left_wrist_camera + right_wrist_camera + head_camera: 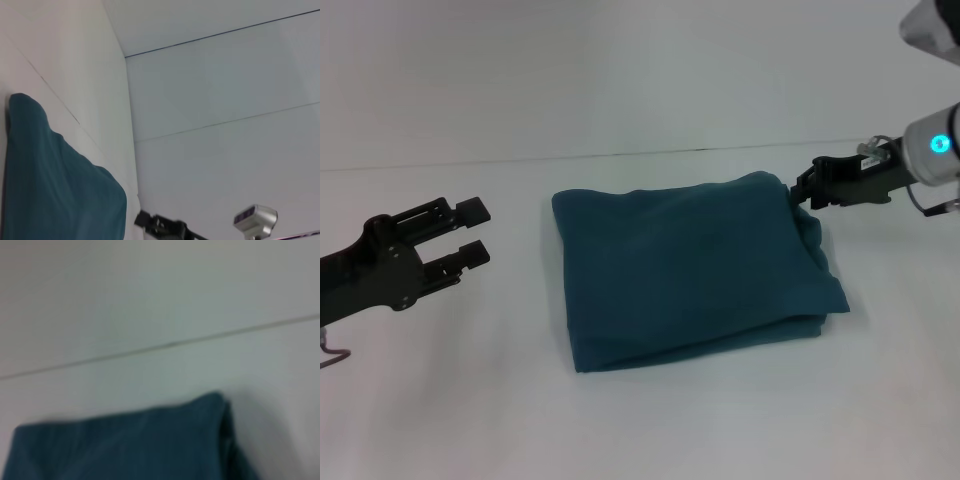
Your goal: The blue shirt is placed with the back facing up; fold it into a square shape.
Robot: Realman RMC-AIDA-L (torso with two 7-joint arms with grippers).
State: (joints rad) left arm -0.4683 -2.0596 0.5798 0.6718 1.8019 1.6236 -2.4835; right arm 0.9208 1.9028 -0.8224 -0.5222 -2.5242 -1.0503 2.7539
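Right now you have the blue shirt (690, 270) lying folded into a rough rectangle on the white table (440, 400), several layers stacked, with the edges of the lower layers showing along the side nearest the robot. The fold is not quite even: the shirt's far right corner bulges up and its near right corner juts out past the rest.

Your right gripper (802, 188) sits at that far right corner of the shirt, its black fingertips right by the cloth there; you cannot tell from these views whether the fingers have actually clamped on the fabric, are merely against it or are just clear of it. The right wrist view shows only that raised corner of the shirt (150, 445) against the pale table, with none of the gripper's own fingers.

Your left gripper (470, 232) is well clear of the shirt, off to its left, above the table with its two fingers spread apart and nothing between them. Its wrist view catches the shirt's edge (55, 185) and, beyond it, the right gripper (145, 220).
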